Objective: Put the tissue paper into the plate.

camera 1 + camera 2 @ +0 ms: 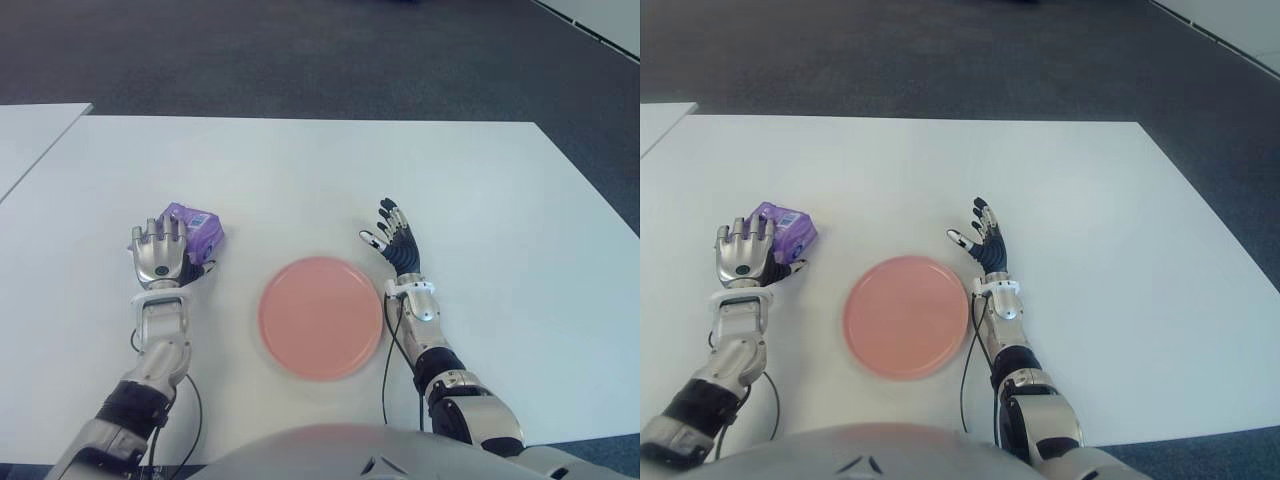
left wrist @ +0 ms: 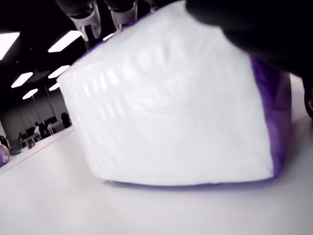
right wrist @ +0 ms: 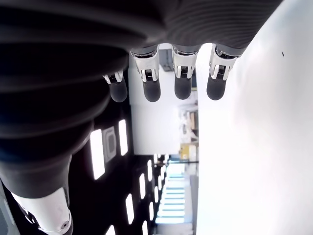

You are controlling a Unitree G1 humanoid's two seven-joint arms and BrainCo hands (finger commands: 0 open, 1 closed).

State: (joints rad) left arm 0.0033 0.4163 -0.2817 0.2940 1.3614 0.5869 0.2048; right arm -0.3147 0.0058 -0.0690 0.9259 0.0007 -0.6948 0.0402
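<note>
The tissue paper is a purple-wrapped pack (image 1: 200,232) that sits on the white table (image 1: 300,170), left of the round pink plate (image 1: 320,316). My left hand (image 1: 172,248) is on the pack's near left side, with its fingers straight and open and the thumb at the side. In the left wrist view the pack (image 2: 171,112) fills the frame with its base on the table, and fingertips (image 2: 90,19) show at its far top edge. My right hand (image 1: 392,235) shows just right of the plate, fingers spread, holding nothing.
The plate holds nothing. A second white table (image 1: 30,130) stands at the far left across a narrow gap. Dark carpet lies beyond the table's far edge. Thin black cables (image 1: 386,370) trail from both forearms near the front edge.
</note>
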